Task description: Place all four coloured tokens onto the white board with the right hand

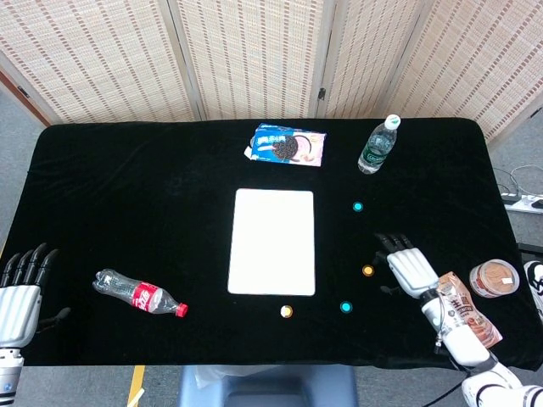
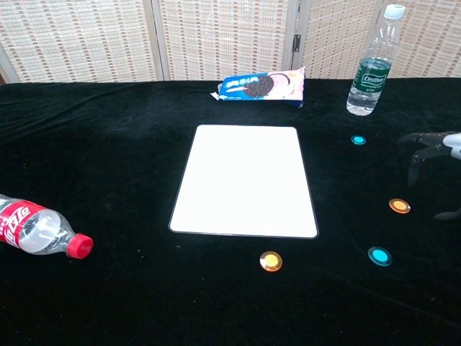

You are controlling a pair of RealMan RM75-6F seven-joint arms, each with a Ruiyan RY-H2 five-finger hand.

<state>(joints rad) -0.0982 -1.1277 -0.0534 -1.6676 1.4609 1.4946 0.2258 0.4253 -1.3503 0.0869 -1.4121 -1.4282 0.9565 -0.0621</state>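
Fingertips of the right hand are spread apart, holding nothing, just right of the orange token, the nearest piece. Round and flat, it has no long axis. The white board lies leftward, long axis running away from the robot. Three other tokens sit off the board too: teal, far teal, front orange. The left hand rests well apart, fingers parted.

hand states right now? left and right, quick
Left hand: open, holding nothing, at the table's near-left edge.
Right hand: open, fingers spread, empty, beside the orange token.
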